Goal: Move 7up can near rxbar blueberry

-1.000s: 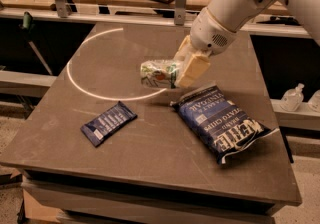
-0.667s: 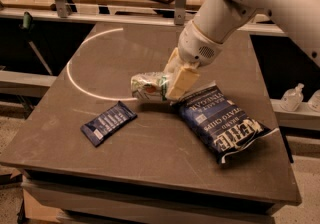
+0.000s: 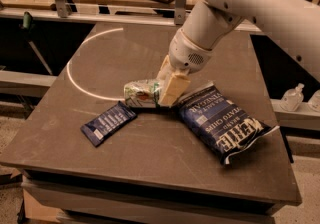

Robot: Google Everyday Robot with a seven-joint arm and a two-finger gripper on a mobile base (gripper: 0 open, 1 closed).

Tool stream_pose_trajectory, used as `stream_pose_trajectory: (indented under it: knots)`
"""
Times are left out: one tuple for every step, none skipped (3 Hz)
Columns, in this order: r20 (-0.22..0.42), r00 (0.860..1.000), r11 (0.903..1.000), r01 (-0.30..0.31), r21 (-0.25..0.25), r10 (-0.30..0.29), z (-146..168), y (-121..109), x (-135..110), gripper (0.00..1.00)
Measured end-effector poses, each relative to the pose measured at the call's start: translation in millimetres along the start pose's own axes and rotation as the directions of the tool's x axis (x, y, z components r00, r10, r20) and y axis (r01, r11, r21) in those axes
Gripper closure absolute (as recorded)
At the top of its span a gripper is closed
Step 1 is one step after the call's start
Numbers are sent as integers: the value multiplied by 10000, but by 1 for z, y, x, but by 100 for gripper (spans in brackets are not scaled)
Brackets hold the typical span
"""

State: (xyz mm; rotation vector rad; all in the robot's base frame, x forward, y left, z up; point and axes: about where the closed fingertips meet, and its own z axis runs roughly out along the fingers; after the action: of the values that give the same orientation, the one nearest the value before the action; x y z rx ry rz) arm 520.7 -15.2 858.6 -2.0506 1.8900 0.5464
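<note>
1. 7up can (image 3: pixel 141 93): white-and-green, on its side, right end at the opening claw (image 3: pixel 169 89).
2. rxbar blueberry (image 3: pixel 109 122): dark blue wrapper, flat on the desk (image 3: pixel 150 163), near the can.

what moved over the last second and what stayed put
The gripper, shut on the 7up can at first, carried the can toward the front-left of the table. The can, on its side, is now much closer to the rxbar blueberry, just behind the bar's far end. The gripper is now opening to let it go. The rxbar blueberry and the blue chip bag stayed where they were.
</note>
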Motion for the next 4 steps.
stream_pose_trajectory:
  knots:
    - [55,10000,10000,10,72,-11,1,-7,0,28]
    - [6,10000,9996,50,289,-50,-2,-18,1,5]
    - [-21,9981,9896,-604,1305,612,-30,-39,21,0]
    - [103,9736,8996,-2149,3802,2282,-100,-58,65,0]
